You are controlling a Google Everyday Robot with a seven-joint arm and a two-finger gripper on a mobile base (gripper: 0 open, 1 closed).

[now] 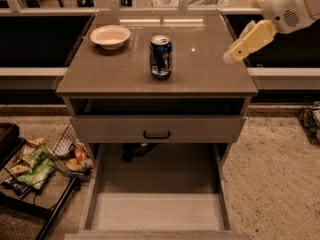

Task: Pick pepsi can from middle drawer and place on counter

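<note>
The pepsi can [161,57] stands upright on the counter [200,69], near its middle, and nothing holds it. My gripper [244,29] is open and empty, up at the counter's right edge, well to the right of the can and above it. One cream finger [248,40] points down and left toward the counter. The middle drawer [157,211] is pulled out at the bottom of the view and its grey floor is bare.
A cream bowl [110,35] sits at the counter's back left. A shut drawer front with a black handle [156,134] lies below the counter. A wire rack with snack bags [35,164] stands on the floor at the left.
</note>
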